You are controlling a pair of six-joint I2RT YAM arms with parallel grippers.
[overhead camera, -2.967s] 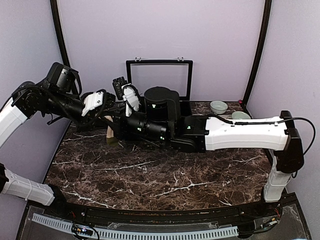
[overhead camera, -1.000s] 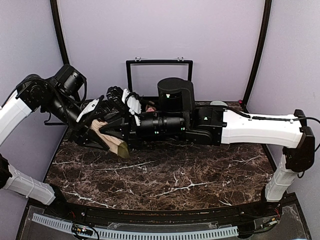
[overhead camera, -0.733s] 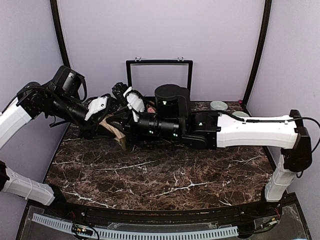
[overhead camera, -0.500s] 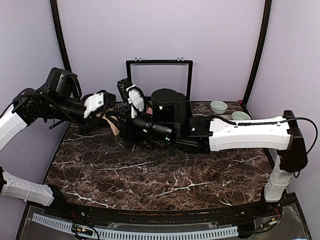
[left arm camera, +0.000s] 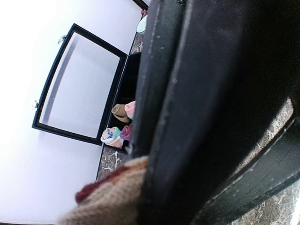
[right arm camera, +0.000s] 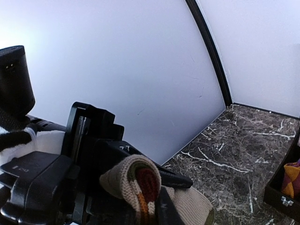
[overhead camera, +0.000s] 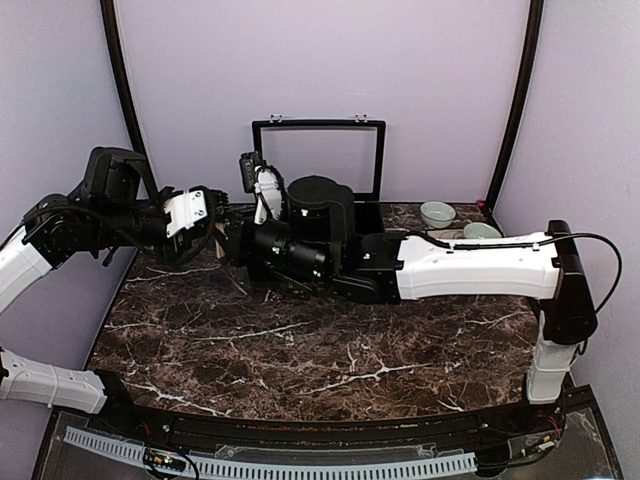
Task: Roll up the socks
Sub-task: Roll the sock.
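Note:
The striped sock is a tan knit fold with red, orange and cream bands showing, held in the air at the table's back left. My left gripper is shut on it; its black finger fills the left wrist view, with the sock's tan and red edge beside it. My right gripper meets it from the right and is shut on the same sock, its dark finger pressed against the fold. From above only a sliver of sock shows. A pink and mint rolled bundle lies in the black box.
The open black box with its raised lid stands at the back centre, holding other rolled bundles, one magenta and one tan. Two pale bowls sit at the back right. The purple wall is close behind both grippers.
Both grippers are in about the same place as before with the sock. The left gripper has shut on it. The sock's hanging tan foot no longer shows from above.

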